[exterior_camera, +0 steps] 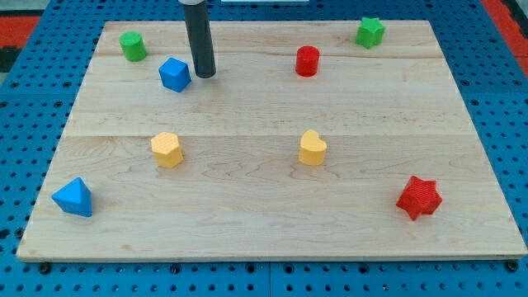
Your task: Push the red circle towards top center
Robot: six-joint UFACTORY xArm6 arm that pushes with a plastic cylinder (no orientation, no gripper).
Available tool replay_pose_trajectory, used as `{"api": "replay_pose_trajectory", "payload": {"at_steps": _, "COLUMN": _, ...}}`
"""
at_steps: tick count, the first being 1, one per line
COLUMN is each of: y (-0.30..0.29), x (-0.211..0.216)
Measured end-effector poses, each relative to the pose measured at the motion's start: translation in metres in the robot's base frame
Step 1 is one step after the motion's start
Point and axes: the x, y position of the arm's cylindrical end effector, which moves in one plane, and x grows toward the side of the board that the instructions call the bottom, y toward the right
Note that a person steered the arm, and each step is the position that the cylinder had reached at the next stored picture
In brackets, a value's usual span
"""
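Observation:
The red circle block (307, 61) stands on the wooden board (247, 198) near the view's top, right of centre. My tip (205, 74) rests on the board at the upper left, just right of a blue block (175, 74), close to it. The tip is well to the left of the red circle, with bare board between them. The rod rises straight up out of the view's top.
A green cylinder (132, 46) sits at the top left and a green star (370, 32) at the top right. A yellow hexagon-like block (167, 150) and a yellow heart (312, 148) lie mid-board. A blue triangular block (74, 198) is bottom left, a red star (419, 197) bottom right.

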Motion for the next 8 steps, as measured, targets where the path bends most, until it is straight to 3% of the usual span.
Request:
{"api": "replay_pose_trajectory", "payload": {"at_steps": 4, "y": 0.017, "x": -0.006}}
{"api": "replay_pose_trajectory", "payload": {"at_steps": 6, "y": 0.11, "x": 0.0}}
{"api": "replay_pose_trajectory", "payload": {"at_steps": 8, "y": 0.1, "x": 0.019}}
